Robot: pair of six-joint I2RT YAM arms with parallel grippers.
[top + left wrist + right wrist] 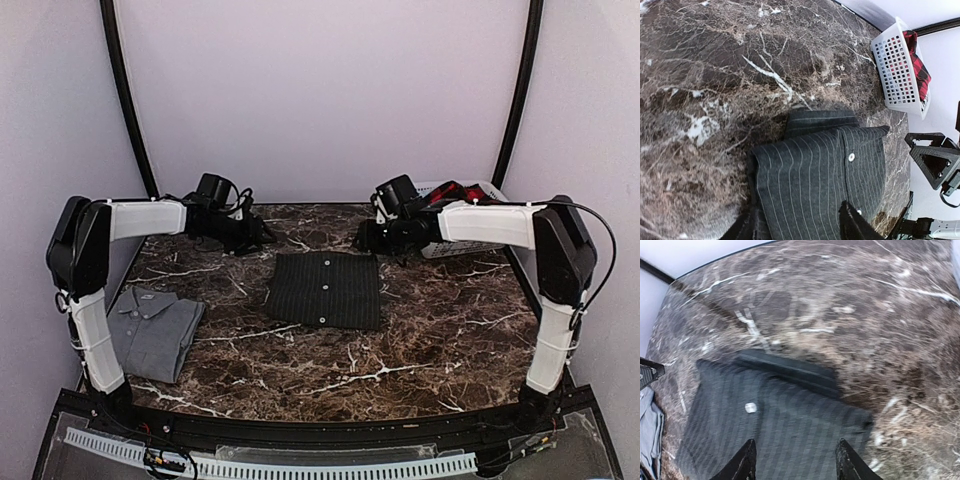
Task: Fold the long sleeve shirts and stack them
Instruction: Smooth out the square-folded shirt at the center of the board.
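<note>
Three shirts are in sight. The black pinstriped shirt [325,290] lies folded into a flat rectangle, buttons up, at the middle of the marble surface [430,340]. The grey shirt [155,330] lies folded by the left edge, in its near half. The red plaid shirt [917,65] sits in the white basket [892,70] at the far right corner. The left pincer [252,236] hangs near the pinstriped shirt's far left corner, its fingers parted with nothing between them. The right pincer [368,238] hangs near the far right corner, likewise parted and empty.
</note>
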